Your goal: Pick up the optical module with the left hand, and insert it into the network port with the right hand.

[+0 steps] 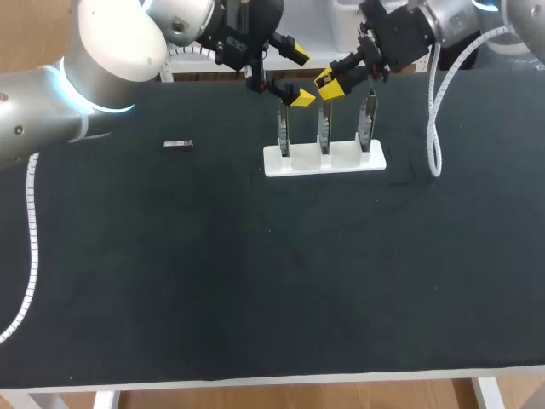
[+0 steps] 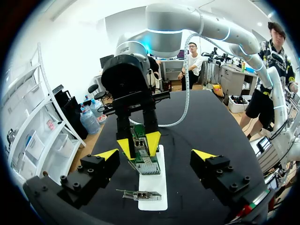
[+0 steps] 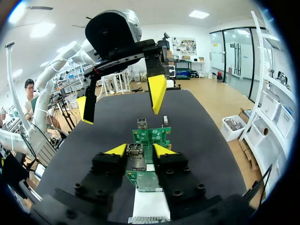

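Yellow-tipped left gripper hangs spread wide above the boards; right gripper is partly open and empty.

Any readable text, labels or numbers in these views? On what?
Nothing can be read in any view.
Green circuit boards in the white holder: markings too small to read.
Metal part below the right gripper: no readable print.
Small dark part lying on the table: too small to tell.
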Available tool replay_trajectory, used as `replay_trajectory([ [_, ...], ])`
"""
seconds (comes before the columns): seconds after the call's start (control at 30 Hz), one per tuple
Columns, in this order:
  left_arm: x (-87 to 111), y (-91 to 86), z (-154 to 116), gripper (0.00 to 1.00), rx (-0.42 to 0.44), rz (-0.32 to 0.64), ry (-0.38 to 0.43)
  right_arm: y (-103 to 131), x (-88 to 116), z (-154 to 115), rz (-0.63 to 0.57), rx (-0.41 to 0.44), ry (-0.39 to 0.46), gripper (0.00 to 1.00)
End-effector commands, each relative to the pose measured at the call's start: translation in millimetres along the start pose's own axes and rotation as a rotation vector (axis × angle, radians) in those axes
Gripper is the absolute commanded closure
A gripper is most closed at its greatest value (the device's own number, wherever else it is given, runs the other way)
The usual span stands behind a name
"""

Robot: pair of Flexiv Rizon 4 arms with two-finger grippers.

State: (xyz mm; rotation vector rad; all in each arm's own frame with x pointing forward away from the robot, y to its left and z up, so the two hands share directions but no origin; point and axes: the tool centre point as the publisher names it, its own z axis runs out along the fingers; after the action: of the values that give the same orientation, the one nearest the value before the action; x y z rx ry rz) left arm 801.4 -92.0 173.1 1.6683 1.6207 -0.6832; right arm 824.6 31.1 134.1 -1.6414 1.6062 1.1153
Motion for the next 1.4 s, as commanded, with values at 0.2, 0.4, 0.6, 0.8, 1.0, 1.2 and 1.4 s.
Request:
replay_trajectory([
  [0.2, -0.8, -0.5, -0.2, 0.00, -0.001, -0.002, 0.004, -8.4, -0.5, -0.9, 0.000, -0.226, 0.000, 0.00],
  [0.4, -0.8, -0.5, -0.2, 0.00, -0.001, -0.002, 0.004, -8.4, -0.5, -0.9, 0.000, -0.226, 0.000, 0.00],
  [0.6, -0.8, -0.5, -0.2, 0.00, -0.001, -0.002, 0.004, -8.4, -0.5, -0.9, 0.000, -0.226, 0.000, 0.00],
  [0.8, -0.8, -0.5, -0.2, 0.00, -0.001, -0.002, 0.004, -8.4, -0.5, -0.9, 0.000, -0.226, 0.000, 0.00],
  [1.0, -0.8, -0.5, -0.2, 0.00, -0.001, -0.002, 0.004, -5.6, -3.3, -6.0, -0.015, -0.216, 0.005, 0.00],
  [1.2, -0.8, -0.5, -0.2, 0.00, -0.001, -0.002, 0.004, -4.7, -7.6, -11.9, -0.028, -0.198, 0.017, 0.00],
  [1.4, -0.8, -0.5, -0.2, 0.00, -0.001, -0.002, 0.004, -2.7, -15.8, -18.2, -0.053, -0.183, 0.017, 0.00],
])
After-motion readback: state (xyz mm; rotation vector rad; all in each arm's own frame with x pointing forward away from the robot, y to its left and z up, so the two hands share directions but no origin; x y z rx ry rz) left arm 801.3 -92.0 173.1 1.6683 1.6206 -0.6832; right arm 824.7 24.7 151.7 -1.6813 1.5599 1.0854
